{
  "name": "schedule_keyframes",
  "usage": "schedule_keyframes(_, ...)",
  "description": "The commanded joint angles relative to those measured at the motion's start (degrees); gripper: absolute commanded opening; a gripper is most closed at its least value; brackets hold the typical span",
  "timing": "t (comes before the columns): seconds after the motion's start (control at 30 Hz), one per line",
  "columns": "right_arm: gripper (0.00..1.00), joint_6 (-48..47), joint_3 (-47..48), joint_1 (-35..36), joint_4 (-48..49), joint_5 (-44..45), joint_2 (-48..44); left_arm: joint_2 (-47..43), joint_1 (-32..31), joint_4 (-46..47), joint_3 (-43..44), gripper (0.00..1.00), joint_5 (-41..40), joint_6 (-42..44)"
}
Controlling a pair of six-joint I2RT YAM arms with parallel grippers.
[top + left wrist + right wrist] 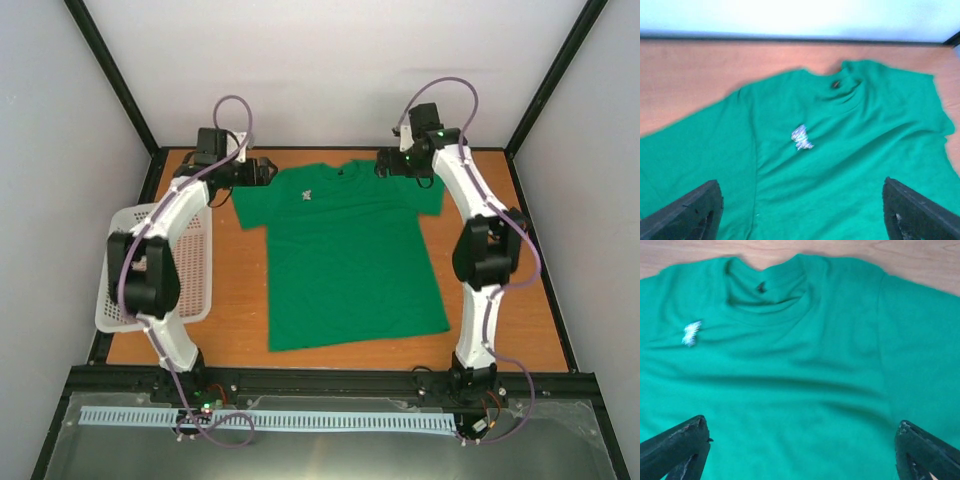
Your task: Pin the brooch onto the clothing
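Overhead, the whole green shirt (345, 260) lies flat on the wooden table (240, 300), collar toward the far wall, hem toward the arm bases; the wrist views take in only its upper part, yet they show more closely the dark inside of the neckline and the soft folds under the collar; the white mesh basket (198, 270) shows from above only, at the table's left edge, partly under the left arm (150, 270).

Counted: one shirt, one brooch (308, 195), one basket, two arms, two grippers.

The brooch sits on the chest of the shirt, just below the collar and to its left as seen from above; both wrist views blur it to a pale fleck.

The left gripper (268, 170) hangs at the shirt's left shoulder, the right gripper (385, 165) at its right shoulder; each has its fingers (695, 212) spread wide, pinching nothing, with only fabric beneath.

Bare wood runs between the collar and the far wall and down both sides of the shirt; the right strip is broader, the left one narrowed by the basket.
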Motion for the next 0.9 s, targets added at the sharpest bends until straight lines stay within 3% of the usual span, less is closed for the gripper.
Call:
schedule_keyframes(0.0,1.00,0.34,-9.93,2.85,-1.39,-2.24,-20.01,-14.87,-1.95,3.37,-1.48,0.94,-2.35,-5.09)
schedule_keyframes(0.03,1.00,1.00,-12.56,2.86,-0.38,-2.96,-25.09,-18.49,-2.06,3.46,-1.95,0.99,-3.07,-5.48)
schedule_keyframes(0.2,1.00,5.95,-21.85,2.84,2.40,-1.37,-49.63,-35.75,-2.18,2.81,-2.24,1.00,-7.14,-5.23)
schedule_keyframes(0.43,1.00,11.65,-24.98,2.84,1.39,7.26,-70.87,-51.73,-2.07,2.24,0.09,1.00,-11.23,-6.94)
schedule_keyframes(0.63,1.00,12.01,-19.25,2.84,-4.71,15.70,-76.35,-58.05,-2.07,-1.13,5.19,1.00,-16.22,-5.29)
schedule_keyframes(0.87,1.00,14.37,-13.98,2.84,-10.71,19.77,-73.49,-57.30,-2.07,-7.29,11.23,1.00,-17.94,-2.28)
